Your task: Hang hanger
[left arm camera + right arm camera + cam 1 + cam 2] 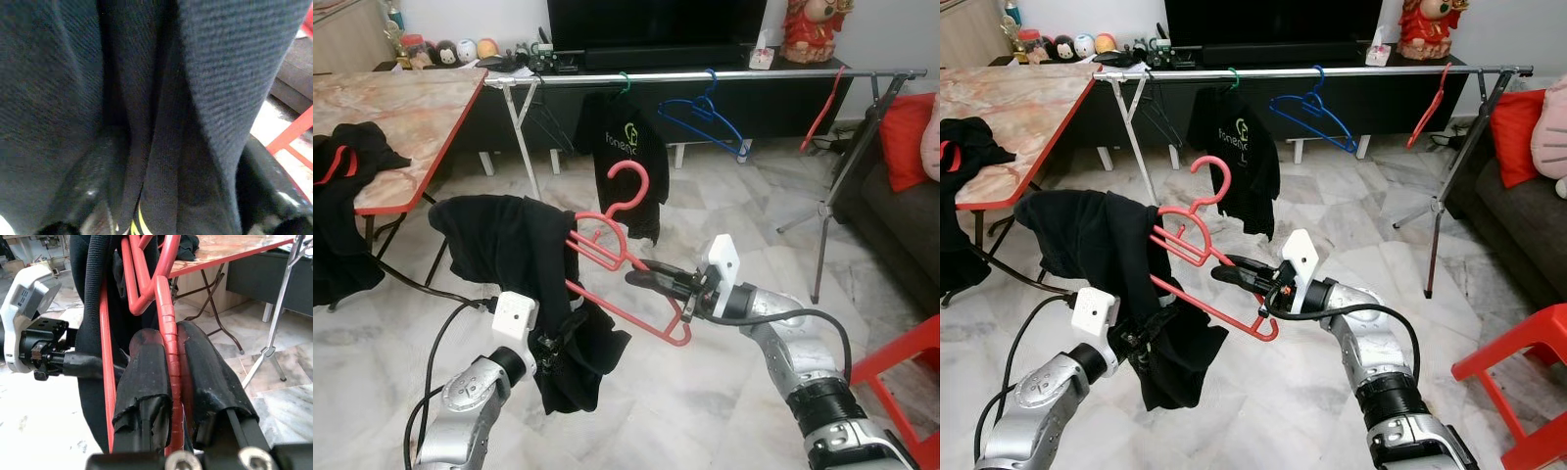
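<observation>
Right gripper: the right gripper (651, 279) has its two black fingers (146, 382) pressed together on the upper, sloping bar of the red hanger (617, 257), seen plainly in the right wrist view, where the red bar runs between the pads.
Left gripper: the left gripper (166, 196) sits under the hanging cloth, with a fold of the black shirt (514, 259) between its two fingers; the fold is pinched, judging by how the cloth bunches there.
Hanger: held in the air between the two arms, tilted, hook (628, 184) up and pointing toward the rail, well short of it.
Shirt: draped over the left end of the hanger, only partly on, with much of it sagging below the left gripper.
Rail: the clothes rail (705, 74) stands beyond, in front of the TV cabinet; toward its left end hangs a black shirt on a green hanger (625, 82), near the middle a blue hanger (703, 113), toward the right end another red hanger (822, 110).
Risk, slipping: the grip is on a thin smooth bar, so the hanger could swivel in the fingers as it is lifted, turning the hook away from the rail.
Risk, shirt: its weight is all on one side; it may slide off.
Risk, snagging: the hook could catch the blue hanger.
</observation>
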Robot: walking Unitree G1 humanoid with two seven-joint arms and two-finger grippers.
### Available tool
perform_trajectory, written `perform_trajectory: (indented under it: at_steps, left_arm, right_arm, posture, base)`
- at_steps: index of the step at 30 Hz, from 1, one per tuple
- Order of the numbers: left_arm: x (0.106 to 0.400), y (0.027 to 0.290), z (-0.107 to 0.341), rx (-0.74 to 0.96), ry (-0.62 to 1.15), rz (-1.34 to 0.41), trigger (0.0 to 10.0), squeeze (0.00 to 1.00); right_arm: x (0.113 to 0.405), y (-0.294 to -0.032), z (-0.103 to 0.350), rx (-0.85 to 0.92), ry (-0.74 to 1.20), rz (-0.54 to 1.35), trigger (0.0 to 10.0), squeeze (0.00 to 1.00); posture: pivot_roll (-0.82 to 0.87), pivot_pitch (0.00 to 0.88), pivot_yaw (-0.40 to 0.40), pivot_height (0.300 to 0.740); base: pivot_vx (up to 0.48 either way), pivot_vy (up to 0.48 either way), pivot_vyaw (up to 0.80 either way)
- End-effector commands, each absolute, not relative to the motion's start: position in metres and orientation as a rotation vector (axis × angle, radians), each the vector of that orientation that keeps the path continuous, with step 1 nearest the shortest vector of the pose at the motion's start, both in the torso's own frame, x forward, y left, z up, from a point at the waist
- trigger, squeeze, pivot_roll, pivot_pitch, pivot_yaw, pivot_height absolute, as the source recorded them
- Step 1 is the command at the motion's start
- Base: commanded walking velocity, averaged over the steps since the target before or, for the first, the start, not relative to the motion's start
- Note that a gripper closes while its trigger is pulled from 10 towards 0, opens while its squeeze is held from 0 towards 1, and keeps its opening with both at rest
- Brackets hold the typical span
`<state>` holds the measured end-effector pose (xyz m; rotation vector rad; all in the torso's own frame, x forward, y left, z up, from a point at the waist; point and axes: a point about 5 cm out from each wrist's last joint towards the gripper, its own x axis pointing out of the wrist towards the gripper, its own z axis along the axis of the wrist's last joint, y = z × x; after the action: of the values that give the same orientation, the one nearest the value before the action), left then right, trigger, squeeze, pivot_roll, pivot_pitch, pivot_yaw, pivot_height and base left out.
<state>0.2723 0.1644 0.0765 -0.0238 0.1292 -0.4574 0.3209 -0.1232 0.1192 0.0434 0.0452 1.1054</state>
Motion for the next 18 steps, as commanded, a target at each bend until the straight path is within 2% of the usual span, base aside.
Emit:
perform_trajectory:
  at_steps: [1, 18]
  left_arm:
    - [0.2752, 0.1640, 0.0802, -0.023, 0.111, -0.454, 0.0, 0.00]
    - [0.2754, 0.1607, 0.0812, -0.035, 0.102, -0.468, 0.0, 0.00]
  right_arm:
    - [0.3216, -0.1186, 0.1335, 0.041, -0.025, 1.132, 0.0, 0.00]
    - [0.3191, -0.1199, 0.1288, 0.017, -0.002, 1.134, 0.0, 0.00]
  posture:
    - [-0.06, 0.000, -0.008, 0.740]
    - [-0.06, 0.000, -0.007, 0.740]
  base:
    - [0.000, 0.000, 0.00]
    - [0.000, 0.000, 0.00]
